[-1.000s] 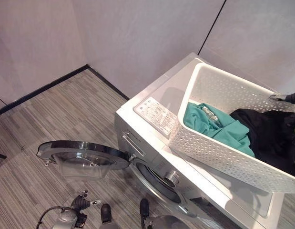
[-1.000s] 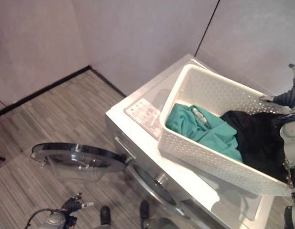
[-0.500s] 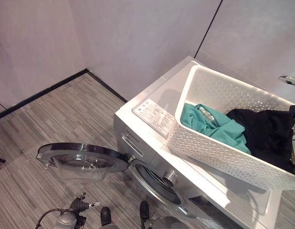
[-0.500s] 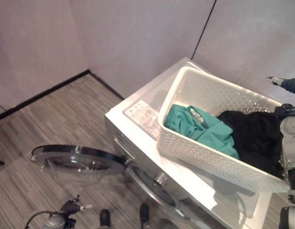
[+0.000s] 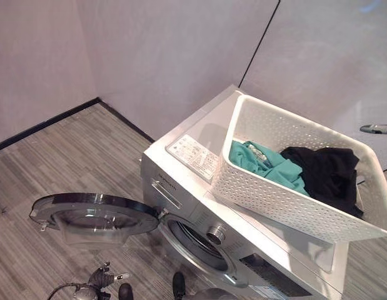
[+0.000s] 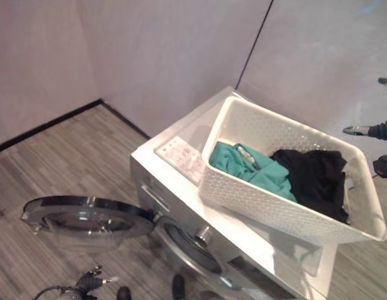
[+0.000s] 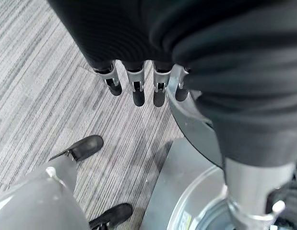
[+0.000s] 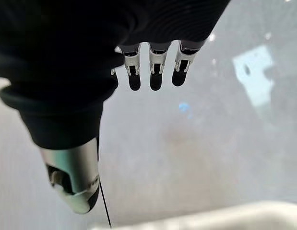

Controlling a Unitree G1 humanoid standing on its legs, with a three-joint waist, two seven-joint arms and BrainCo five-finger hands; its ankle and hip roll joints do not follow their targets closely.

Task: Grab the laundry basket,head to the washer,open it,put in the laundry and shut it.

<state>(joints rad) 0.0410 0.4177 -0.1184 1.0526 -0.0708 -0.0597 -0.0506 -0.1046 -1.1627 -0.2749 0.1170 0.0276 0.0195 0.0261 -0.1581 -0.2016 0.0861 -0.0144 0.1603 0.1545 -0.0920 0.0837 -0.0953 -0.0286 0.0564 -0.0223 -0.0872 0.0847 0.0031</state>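
Basket sits on washer at frame right, teal and black laundry inside; door open lower left. Left hand and right hand both relaxed, fingers straight, holding nothing.

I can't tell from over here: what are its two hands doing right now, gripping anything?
Left hand: open, fingers straight, holding nothing, low at the side.
Right hand: open, fingers straight, holding nothing, off the basket.

walls: pale grey | floor: grey striped | baseboard: black

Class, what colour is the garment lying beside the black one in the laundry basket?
Teal green garment, beside the black one in the white perforated laundry basket; clearest in the left eye view.
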